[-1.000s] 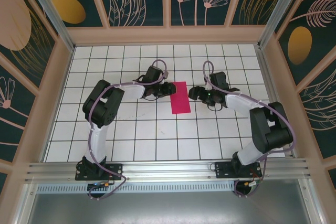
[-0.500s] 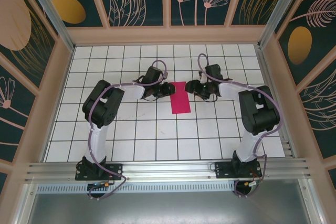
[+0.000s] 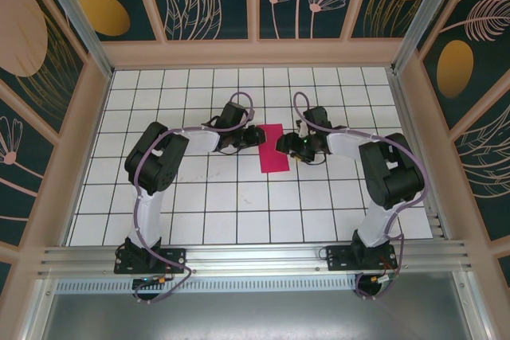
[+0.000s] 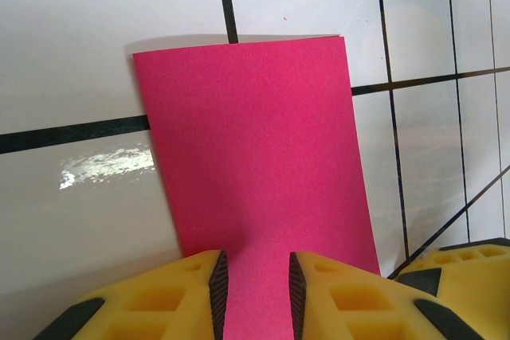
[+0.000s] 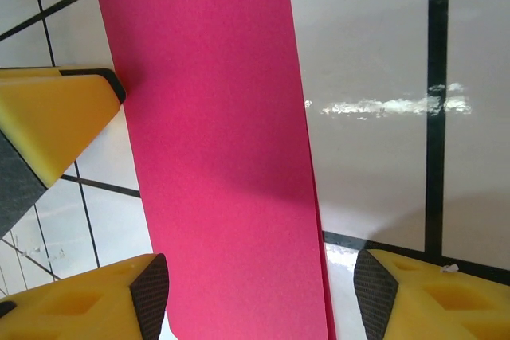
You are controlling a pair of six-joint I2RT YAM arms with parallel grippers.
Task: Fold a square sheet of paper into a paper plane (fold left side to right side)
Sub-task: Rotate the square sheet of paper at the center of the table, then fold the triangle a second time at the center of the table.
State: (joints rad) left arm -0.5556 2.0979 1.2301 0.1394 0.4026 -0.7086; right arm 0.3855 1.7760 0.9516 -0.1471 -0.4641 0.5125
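**Slipping layers and crowded fingers are our worries**

We see the left gripper point(image 4: 255, 280) with its fingers a narrow gap apart, clamped on nothing that we can make out. The magenta sheet of paper point(image 4: 255, 141), already folded to a narrow rectangle, shows through that gap and runs on ahead of the tips, flat on the white tiled table point(image 4: 96, 29). The right gripper point(image 5: 259, 296) stands with fingers wide apart. The paper passes between them, closer to one finger, and its two-layered edge lies inside the spread.

If the left tips press down and drag, we judge the upper layer could slide over the lower one on the glossy tile, and the crease would go crooked. If the right fingers close where they stand, they might catch one layer alone or buckle the thin paper. The grippers face each other across the sheet, near enough that a careless advance could knock them together or shove the paper out from under both.
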